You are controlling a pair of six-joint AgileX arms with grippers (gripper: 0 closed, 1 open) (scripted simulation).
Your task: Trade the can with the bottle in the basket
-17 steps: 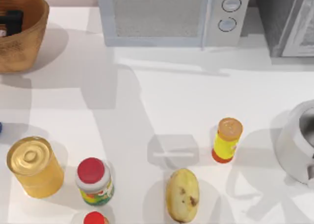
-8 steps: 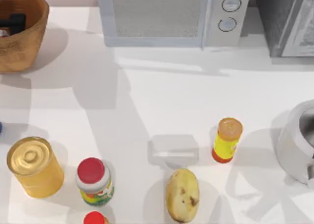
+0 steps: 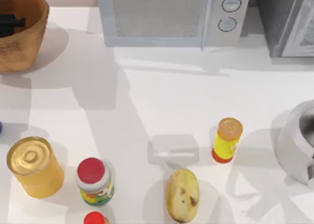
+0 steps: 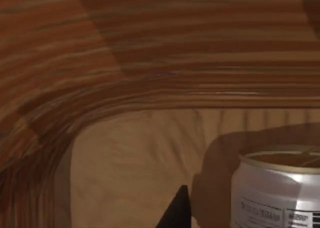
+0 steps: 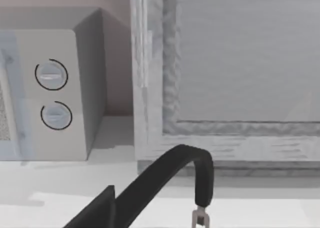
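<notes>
The orange-brown woven basket (image 3: 30, 42) stands at the table's far left corner. My left gripper (image 3: 11, 25) is down inside it, dark against the ribbed wall (image 4: 150, 48). In the left wrist view the can (image 4: 277, 193), silvery white with a pale tan top, stands upright on the basket floor. One dark fingertip (image 4: 176, 213) is beside the can with a gap, not touching it, and the gripper is open. The bottle is out of view, apart from a blue sliver (image 3: 0, 128) at the table's left edge that is too small to name. My right arm's wrist camera faces the back right corner.
A microwave (image 3: 167, 15) and a grey cabinet (image 3: 289, 20) line the back. Along the front stand a golden tin (image 3: 34, 167), a red-capped jar (image 3: 94, 181), another red cap (image 3: 95, 218), a potato (image 3: 182, 194) and a yellow bottle (image 3: 227, 139). A grey pot (image 3: 299, 143) sits at the right edge.
My left gripper has shifted a little to the left inside the basket. The white bit of the can beside it no longer shows from above. Nothing else moved.
</notes>
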